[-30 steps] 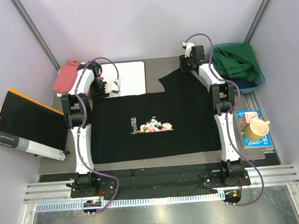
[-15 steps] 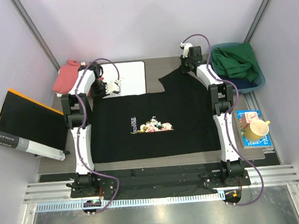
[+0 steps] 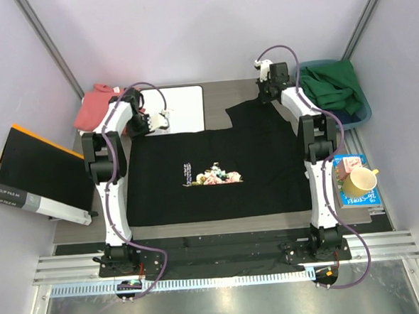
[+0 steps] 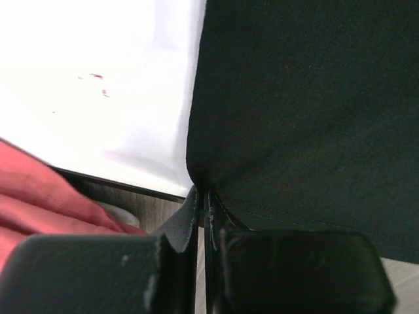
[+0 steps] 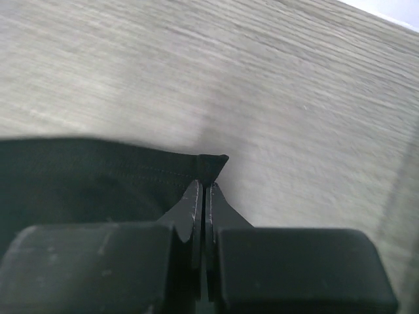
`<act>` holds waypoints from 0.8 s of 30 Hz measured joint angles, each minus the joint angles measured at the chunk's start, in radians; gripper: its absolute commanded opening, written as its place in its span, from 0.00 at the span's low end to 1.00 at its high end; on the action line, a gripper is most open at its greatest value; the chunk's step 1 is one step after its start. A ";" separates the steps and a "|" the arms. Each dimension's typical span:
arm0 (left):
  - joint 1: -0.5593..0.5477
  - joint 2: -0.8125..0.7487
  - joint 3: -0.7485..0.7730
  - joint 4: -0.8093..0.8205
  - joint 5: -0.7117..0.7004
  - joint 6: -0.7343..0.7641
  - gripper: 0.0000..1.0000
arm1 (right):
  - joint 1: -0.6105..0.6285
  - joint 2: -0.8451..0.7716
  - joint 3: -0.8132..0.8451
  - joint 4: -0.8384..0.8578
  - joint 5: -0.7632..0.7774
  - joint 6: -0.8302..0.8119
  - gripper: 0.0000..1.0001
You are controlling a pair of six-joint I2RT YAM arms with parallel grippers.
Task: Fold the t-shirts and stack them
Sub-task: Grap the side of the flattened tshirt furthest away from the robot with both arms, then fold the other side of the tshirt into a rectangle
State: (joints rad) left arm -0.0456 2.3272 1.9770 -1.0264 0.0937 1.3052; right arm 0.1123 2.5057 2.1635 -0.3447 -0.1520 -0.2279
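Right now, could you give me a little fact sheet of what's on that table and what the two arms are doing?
Spread flat: black t-shirt, flower print up
Left fingers: shut on its far edge, left side, by the white board
Right fingers: shut on a far right corner of it
Waiting: pink t-shirt, bunched at far left
Off to the right: green cloth in a blue tub, yellow mug

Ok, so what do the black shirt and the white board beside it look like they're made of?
Black t-shirt: looks like soft, matte knit cloth; it lies limp and shows a stitched hem. White board: seems a rigid, smooth sheet, perhaps plastic or coated card; flat, straight-edged, rounded corners, bright sheen.
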 measured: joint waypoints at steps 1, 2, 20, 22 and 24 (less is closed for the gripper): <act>0.000 -0.009 -0.012 0.015 0.005 -0.005 0.00 | -0.002 -0.025 -0.020 -0.006 -0.003 -0.005 0.01; 0.000 -0.019 -0.024 0.030 0.008 -0.009 0.00 | -0.003 -0.049 -0.039 -0.009 -0.006 -0.008 0.01; 0.013 -0.303 -0.253 0.073 0.044 0.050 0.00 | -0.029 -0.379 -0.196 -0.251 -0.180 -0.163 0.01; 0.016 -0.327 -0.290 0.046 0.046 0.076 0.00 | -0.036 -0.404 -0.200 -0.321 -0.212 -0.200 0.01; 0.018 -0.346 -0.322 0.015 0.049 0.102 0.00 | -0.043 -0.431 -0.205 -0.400 -0.241 -0.249 0.01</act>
State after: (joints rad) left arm -0.0277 1.9808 1.6547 -1.0111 0.1425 1.4075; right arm 0.0692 2.0747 1.9583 -0.7448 -0.3927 -0.4774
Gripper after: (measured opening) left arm 0.008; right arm 0.029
